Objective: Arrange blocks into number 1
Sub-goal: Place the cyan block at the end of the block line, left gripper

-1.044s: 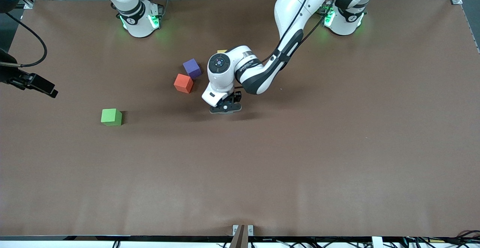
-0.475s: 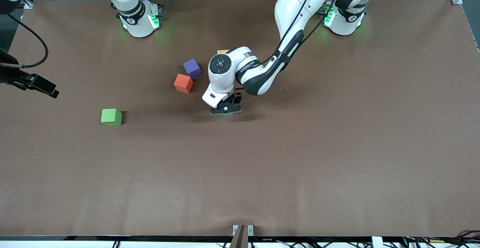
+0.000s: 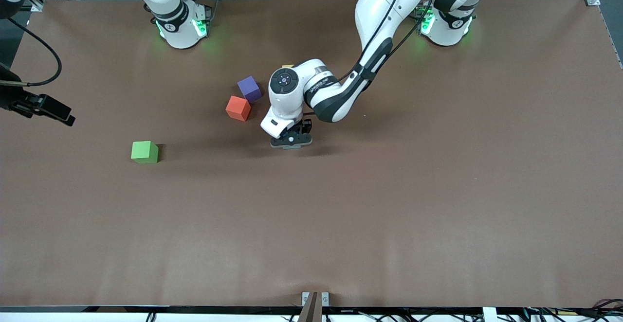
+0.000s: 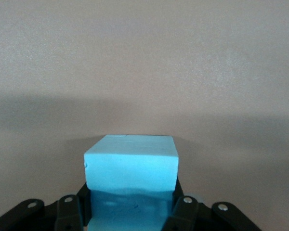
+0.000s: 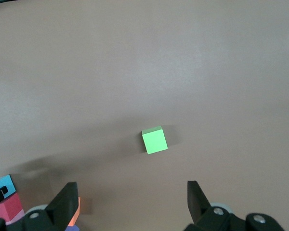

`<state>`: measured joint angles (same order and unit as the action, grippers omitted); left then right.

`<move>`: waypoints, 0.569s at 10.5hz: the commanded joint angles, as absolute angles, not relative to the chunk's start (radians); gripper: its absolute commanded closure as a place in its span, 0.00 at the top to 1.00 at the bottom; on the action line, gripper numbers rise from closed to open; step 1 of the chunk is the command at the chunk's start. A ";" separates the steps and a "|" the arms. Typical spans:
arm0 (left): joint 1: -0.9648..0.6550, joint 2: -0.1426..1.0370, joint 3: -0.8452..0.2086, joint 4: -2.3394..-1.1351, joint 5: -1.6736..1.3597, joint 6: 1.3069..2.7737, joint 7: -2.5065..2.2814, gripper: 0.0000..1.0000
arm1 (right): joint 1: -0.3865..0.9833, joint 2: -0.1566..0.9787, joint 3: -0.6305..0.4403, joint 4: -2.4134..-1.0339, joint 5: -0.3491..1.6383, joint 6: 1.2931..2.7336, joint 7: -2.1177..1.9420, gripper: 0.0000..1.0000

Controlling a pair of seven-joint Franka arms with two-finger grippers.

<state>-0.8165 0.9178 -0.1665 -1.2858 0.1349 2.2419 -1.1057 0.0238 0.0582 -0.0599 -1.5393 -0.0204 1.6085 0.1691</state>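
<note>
Light blue block (image 4: 130,166) clamped in left end effector (image 3: 291,141), low over mid bench (image 3: 438,190), beside orange cube (image 3: 238,108) & purple cube (image 3: 249,88). Right end effector (image 5: 132,202) waits w/ fingers apart, high above green cube (image 3: 144,151).

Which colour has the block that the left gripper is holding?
Light blue block; it shows best in the left wrist view.

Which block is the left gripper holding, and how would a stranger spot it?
Follow the left arm from its base down to the middle of the table, where the left gripper hangs low, just nearer the front camera than the orange cube and purple cube. Clamped between its fingers is the light blue block. It is the only blue cube, and the only one held.
</note>
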 commanded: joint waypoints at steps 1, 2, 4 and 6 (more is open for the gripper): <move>-0.833 0.928 -0.152 -1.269 0.115 2.244 -1.106 0.67 | 0.003 0.055 -0.037 -1.539 -0.003 1.601 0.156 1.00; -0.834 0.927 -0.150 -1.272 0.127 2.244 -1.132 1.00 | 0.005 0.055 -0.037 -1.539 -0.003 1.603 0.156 1.00; -0.825 0.914 -0.149 -1.278 0.129 2.240 -1.135 1.00 | 0.005 0.055 -0.037 -1.539 -0.003 1.603 0.156 1.00; -0.821 0.867 -0.132 -1.278 0.126 2.189 -1.137 1.00 | 0.006 0.055 -0.037 -1.539 -0.003 1.603 0.156 1.00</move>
